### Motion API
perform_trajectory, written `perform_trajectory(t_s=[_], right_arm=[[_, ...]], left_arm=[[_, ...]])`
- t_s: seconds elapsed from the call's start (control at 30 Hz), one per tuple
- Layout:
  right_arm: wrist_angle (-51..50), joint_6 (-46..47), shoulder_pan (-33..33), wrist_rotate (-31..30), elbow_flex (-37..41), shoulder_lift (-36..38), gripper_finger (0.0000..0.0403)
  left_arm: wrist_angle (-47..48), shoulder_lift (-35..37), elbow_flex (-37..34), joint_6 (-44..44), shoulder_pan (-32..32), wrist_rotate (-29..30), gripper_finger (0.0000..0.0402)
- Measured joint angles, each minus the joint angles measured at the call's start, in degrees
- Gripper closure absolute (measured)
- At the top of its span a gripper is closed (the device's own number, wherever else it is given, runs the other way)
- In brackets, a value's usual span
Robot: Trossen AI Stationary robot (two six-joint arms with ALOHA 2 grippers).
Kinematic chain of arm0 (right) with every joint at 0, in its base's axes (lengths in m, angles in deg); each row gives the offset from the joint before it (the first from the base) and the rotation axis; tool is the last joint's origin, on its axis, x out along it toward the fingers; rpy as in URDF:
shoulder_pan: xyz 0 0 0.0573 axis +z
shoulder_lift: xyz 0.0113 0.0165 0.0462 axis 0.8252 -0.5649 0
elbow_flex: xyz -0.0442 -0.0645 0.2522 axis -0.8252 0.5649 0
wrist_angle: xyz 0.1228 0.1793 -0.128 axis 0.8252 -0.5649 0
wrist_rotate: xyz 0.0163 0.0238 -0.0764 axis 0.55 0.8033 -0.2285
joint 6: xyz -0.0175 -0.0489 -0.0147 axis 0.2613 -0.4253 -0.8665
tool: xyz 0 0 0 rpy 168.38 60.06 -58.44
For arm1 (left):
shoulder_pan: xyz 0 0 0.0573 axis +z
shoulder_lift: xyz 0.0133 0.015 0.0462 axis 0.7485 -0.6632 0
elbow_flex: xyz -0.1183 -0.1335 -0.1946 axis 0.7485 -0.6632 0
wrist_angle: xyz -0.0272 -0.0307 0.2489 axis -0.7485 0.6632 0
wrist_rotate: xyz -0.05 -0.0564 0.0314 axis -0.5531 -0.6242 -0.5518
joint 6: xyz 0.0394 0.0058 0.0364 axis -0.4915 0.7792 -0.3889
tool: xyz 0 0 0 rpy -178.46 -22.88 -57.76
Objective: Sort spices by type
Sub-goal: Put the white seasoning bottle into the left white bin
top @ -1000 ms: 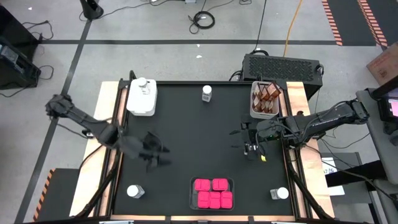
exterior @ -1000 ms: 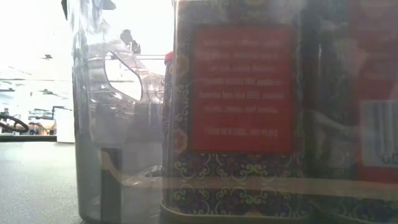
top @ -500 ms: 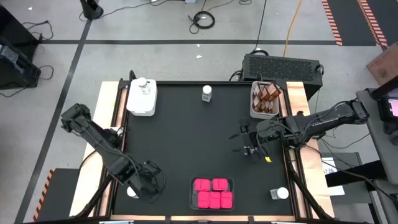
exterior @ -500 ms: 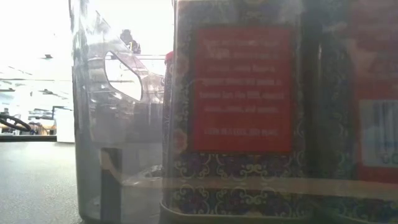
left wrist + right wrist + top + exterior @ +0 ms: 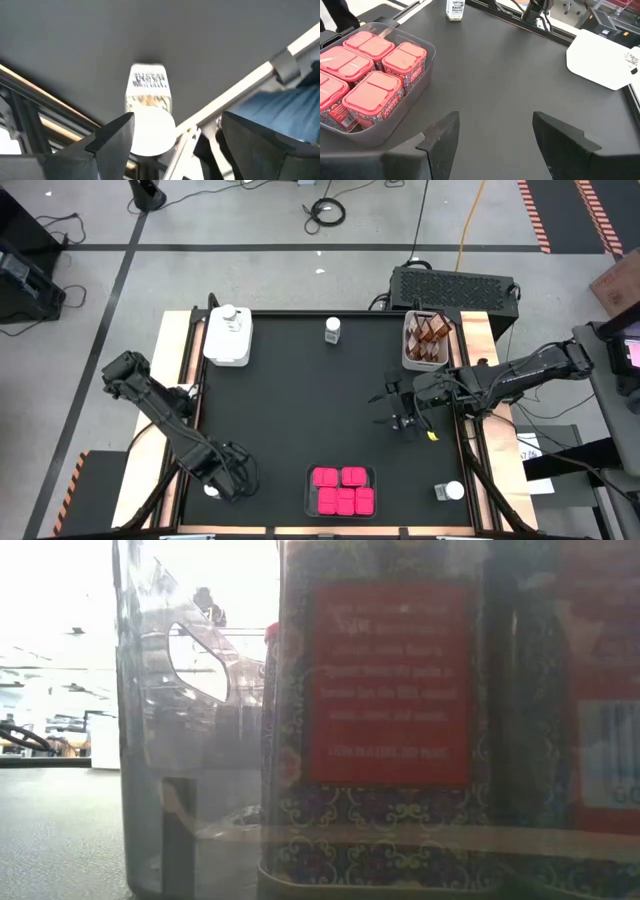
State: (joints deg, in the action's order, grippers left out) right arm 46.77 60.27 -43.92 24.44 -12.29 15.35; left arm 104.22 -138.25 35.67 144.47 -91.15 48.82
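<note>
My left gripper (image 5: 232, 478) stands open at the near left corner, pointing down over a clear spice jar with a white lid (image 5: 150, 131). The lid shows close beside one finger (image 5: 116, 136); no touch shows. My right gripper (image 5: 405, 420) hangs open above the table's right half, with nothing between its fingers (image 5: 495, 131). Several pink boxes (image 5: 343, 490) stand in a clear tray (image 5: 415, 85) at the near edge. Brown jars (image 5: 428, 332) stand in a white tray (image 5: 410, 358) at the far right. Other clear jars stand at the far middle (image 5: 332, 330) and the near right (image 5: 452, 492).
A white tray (image 5: 226, 345) with a jar (image 5: 230, 315) on it sits at the far left. The black tabletop between the trays is bare apart from the clear jars. The low view is filled by a pink box (image 5: 390, 690) behind the clear tray's wall (image 5: 160, 740).
My left gripper has swung from the table's left middle toward the near left corner and gone lower. It has tipped from nearly level to pointing down and has rolled, ending over the white-lidded jar. The jar has not moved.
</note>
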Motion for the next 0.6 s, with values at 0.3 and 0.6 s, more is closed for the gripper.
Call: perform_trajectory(t_s=[0.3,0.6], right_arm=[[0.1,-0.1,0.0,0.0,0.0,0.0,0.0156],[0.2,-0.2,0.0,0.0,0.0,0.0,0.0156]], left_arm=[[-2.7,0.1,-2.8,1.6,-1.3,-1.6,0.0104],[-2.6,0.1,-3.1,1.1,-1.5,0.3,0.0104]])
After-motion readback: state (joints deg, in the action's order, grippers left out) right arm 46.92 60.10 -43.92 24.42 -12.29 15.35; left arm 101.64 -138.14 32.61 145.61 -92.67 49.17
